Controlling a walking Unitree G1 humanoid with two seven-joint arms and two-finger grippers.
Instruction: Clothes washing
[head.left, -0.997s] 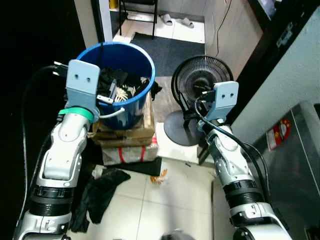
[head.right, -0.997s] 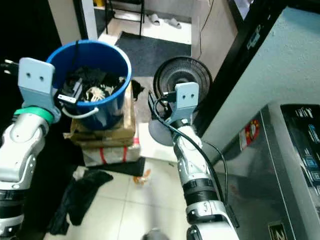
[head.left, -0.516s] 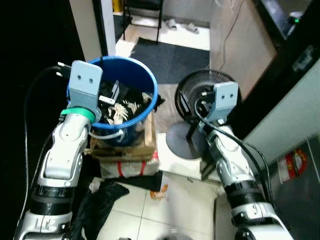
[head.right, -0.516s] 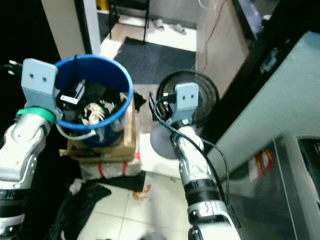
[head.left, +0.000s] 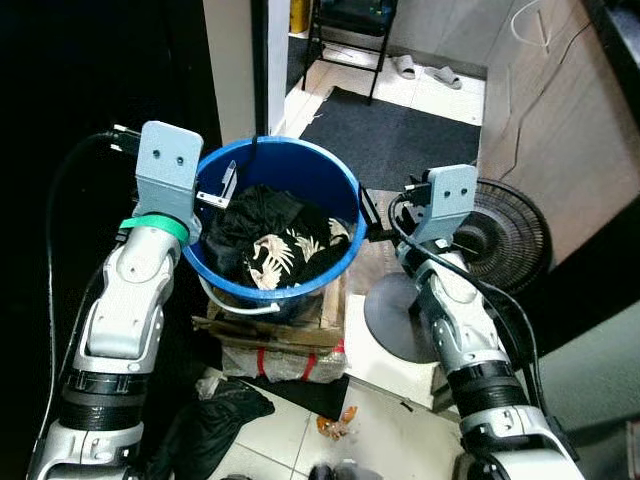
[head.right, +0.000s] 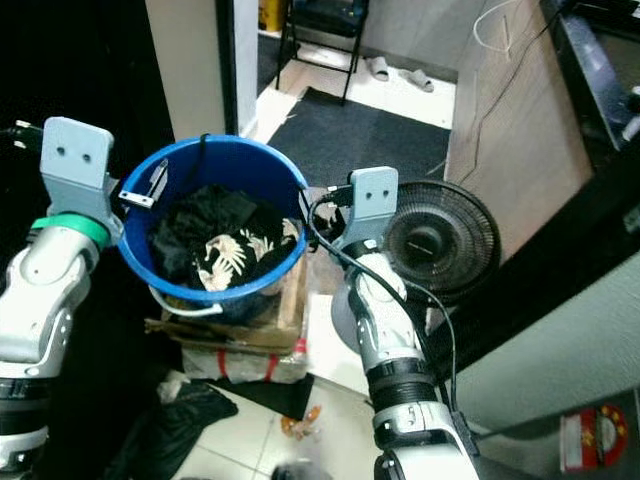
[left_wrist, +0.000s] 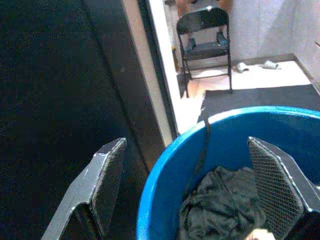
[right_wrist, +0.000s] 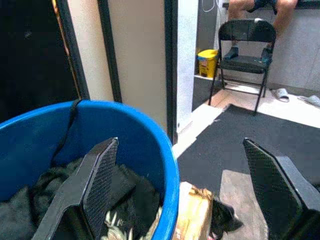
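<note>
Round blue plastic bucket (head.left: 275, 225) of dark crumpled clothes (head.left: 270, 240) atop a stack of cardboard boxes (head.left: 285, 335), flanked at opposite rim edges by left gripper (left_wrist: 200, 190) and right gripper (right_wrist: 175, 190), both spread wide astride the rim, holding nothing.

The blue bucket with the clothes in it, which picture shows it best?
The left eye view: from above you see the blue bucket's whole round rim and the dark clothes inside. The right eye view shows nearly the same. Each wrist view catches just part of the rim, straddled by that claw's open fingers.
</note>
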